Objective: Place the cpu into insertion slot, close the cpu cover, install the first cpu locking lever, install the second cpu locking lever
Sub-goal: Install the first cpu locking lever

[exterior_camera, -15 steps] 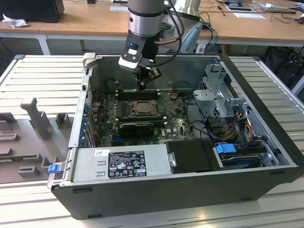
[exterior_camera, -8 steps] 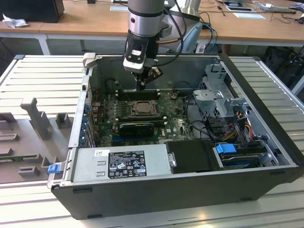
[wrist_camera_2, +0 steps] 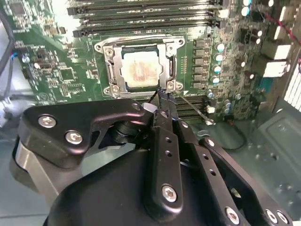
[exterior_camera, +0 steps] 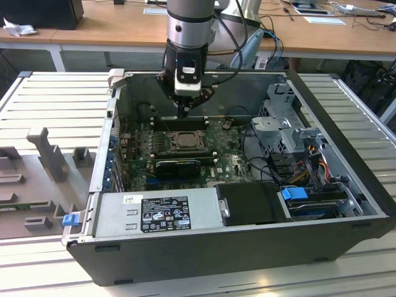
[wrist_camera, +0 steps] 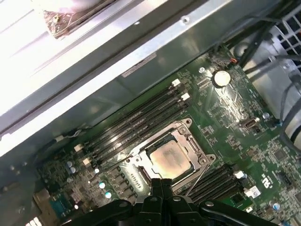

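The cpu (wrist_camera_2: 141, 70) is seen seated in the insertion slot (wrist_camera_2: 100, 47), framed by the lowered cpu cover (wrist_camera_2: 109, 66). The gripper (wrist_camera_2: 162, 96) is poised at one socket corner, fingers pressed together. Nothing is pinched between the tips. A thin lever rod (wrist_camera_2: 193, 106) is glimpsed beside them, its near end hidden behind the gripper.

Matt metal cpu (wrist_camera_2: 141, 70), glossy motherboard (wrist_camera_2: 51, 80)

I see a ribbed metal counter (exterior_camera: 49, 99) under bright, even light; behind it run pale wooden desks (exterior_camera: 111, 28) strewn with papers (exterior_camera: 325, 20) and loose cables (exterior_camera: 370, 20).
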Tool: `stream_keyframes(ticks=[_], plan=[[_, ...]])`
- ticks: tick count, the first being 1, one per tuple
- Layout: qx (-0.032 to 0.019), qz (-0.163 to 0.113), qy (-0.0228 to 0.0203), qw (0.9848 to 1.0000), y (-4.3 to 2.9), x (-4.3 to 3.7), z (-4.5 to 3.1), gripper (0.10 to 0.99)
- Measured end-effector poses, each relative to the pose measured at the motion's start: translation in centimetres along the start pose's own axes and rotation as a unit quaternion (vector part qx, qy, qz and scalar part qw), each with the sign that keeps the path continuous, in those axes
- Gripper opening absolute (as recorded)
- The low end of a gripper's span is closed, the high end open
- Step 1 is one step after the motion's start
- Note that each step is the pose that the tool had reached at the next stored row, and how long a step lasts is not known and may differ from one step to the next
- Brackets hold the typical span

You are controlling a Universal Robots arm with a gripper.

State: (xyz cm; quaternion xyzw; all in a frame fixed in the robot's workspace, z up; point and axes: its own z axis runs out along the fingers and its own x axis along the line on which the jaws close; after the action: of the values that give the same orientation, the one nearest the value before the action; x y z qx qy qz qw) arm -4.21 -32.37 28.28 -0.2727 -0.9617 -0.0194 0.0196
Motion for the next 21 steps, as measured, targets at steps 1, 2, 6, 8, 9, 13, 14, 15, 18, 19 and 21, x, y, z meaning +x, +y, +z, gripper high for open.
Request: stream_keyframes(ticks=[1,2,6,8,9,13,14,15,18,19,21], plan=[[0.0004,-0.008,0.0002,1.0,0.0,0.0,0.0,0.106],[0.0011,-0.022,0.0006,0.9998,0.0,0.0,0.0,0.106],[0.003,-0.062,0.0017,0.9981,-0.02,0.03,0.02,0.106],[0.0038,-0.078,0.0021,0.997,-0.02,0.04,0.04,0.106],[0.0044,-0.09,0.0024,0.996,-0.03,0.04,0.06,0.106],[0.0064,-0.131,0.0035,0.9914,-0.03,0.03,0.1,0.106],[0.0069,-0.143,0.0037,0.9897,-0.03,0.03,0.11,0.106],[0.0073,-0.151,0.0039,0.9884,-0.03,0.03,0.13,0.106],[0.0085,-0.182,0.0041,0.9833,-0.03,0.02,0.15,0.106],[0.0091,-0.198,0.0041,0.9802,-0.03,0.02,0.16,0.106],[0.0096,-0.218,0.0035,0.976,-0.03,0.03,0.18,0.106]])
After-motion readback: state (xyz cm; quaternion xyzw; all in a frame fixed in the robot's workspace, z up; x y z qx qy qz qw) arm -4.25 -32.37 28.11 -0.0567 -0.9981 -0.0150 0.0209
